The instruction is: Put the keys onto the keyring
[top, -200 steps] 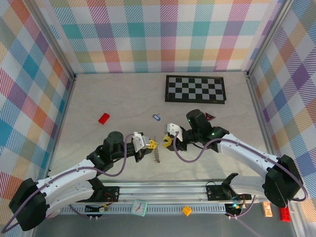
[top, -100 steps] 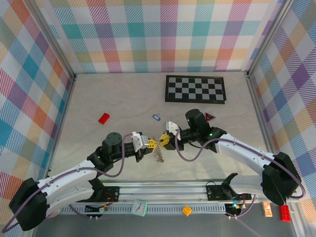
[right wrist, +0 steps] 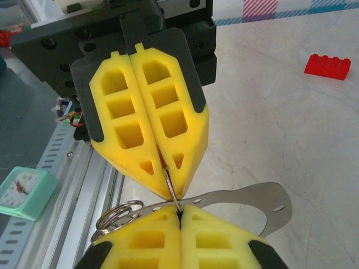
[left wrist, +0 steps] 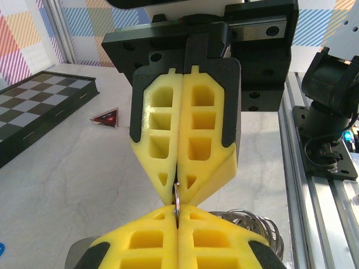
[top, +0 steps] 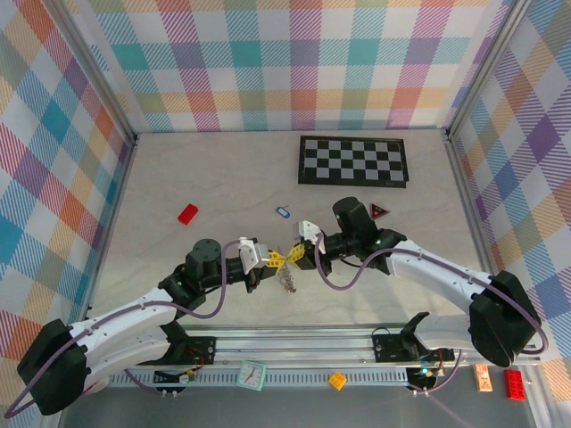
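My left gripper and right gripper meet tip to tip near the table's front middle, both shut. One thin steel ring of the keyring is pinched in both at once. Its bunched loops hang below the fingers. In the left wrist view my left gripper faces the right gripper head on. From the right wrist, my right gripper holds the ring, the left gripper stands opposite, and the loops dangle at the left. A blue key lies apart on the table.
A red block lies at the left, and a small red triangle sits behind the right arm. The chequered board is at the back. A flat steel piece shows beside my right fingers. A mint clock rests on the front rail.
My right gripper has moved left to meet the left gripper and shut on the ring. The left gripper stayed shut on the keyring.
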Controlling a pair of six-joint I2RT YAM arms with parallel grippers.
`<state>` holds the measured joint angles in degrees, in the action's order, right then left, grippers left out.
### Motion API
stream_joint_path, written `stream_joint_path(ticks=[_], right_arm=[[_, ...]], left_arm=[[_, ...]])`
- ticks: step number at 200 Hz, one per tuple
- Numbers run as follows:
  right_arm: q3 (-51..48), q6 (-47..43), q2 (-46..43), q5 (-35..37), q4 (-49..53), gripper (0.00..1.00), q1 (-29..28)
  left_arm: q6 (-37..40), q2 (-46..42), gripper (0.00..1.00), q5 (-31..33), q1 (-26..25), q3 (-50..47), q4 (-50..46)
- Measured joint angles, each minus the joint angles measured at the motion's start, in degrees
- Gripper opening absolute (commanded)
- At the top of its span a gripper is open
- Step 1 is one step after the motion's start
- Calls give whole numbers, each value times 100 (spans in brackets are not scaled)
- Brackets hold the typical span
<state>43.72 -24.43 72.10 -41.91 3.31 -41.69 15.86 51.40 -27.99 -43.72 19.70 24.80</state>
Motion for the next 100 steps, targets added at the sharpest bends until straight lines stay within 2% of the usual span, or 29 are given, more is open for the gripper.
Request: stream_joint_path(ticks=[71,100], right_arm=[[33,0,26,2,85,0,0],[59,0,61,-13,92,0,0]], left_arm=[[2,138,9,-2,0,0,90],[0,142,5,0,0,0,90]])
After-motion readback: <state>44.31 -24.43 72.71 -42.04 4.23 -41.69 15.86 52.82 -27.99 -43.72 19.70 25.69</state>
